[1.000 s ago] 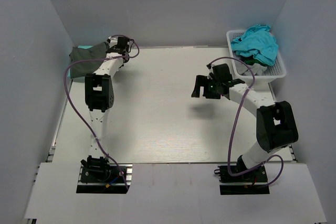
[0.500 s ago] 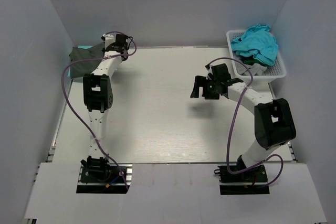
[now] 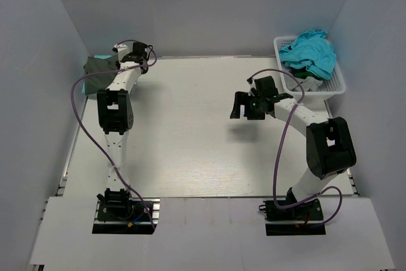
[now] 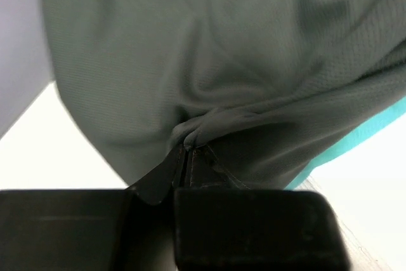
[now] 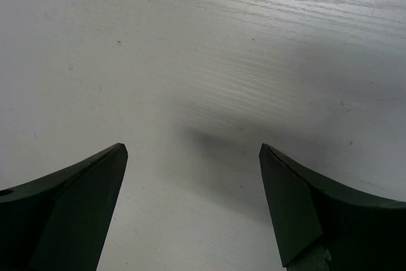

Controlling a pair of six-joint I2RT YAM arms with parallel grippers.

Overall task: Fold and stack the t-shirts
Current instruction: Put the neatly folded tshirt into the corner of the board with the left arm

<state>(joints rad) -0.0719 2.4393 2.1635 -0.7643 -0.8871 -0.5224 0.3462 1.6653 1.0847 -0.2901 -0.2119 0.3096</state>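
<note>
Visibly, the dark grey-green t-shirt (image 4: 222,42) lies bunched and creased.

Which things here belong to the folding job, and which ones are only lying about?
Job in hand:
- dark grey-green t-shirt, pinched by the left gripper
- turquoise t-shirts, heaped at the far right
- right gripper, open and holding nothing

Lying about:
- white lattice basket under the turquoise heap
- table
</note>
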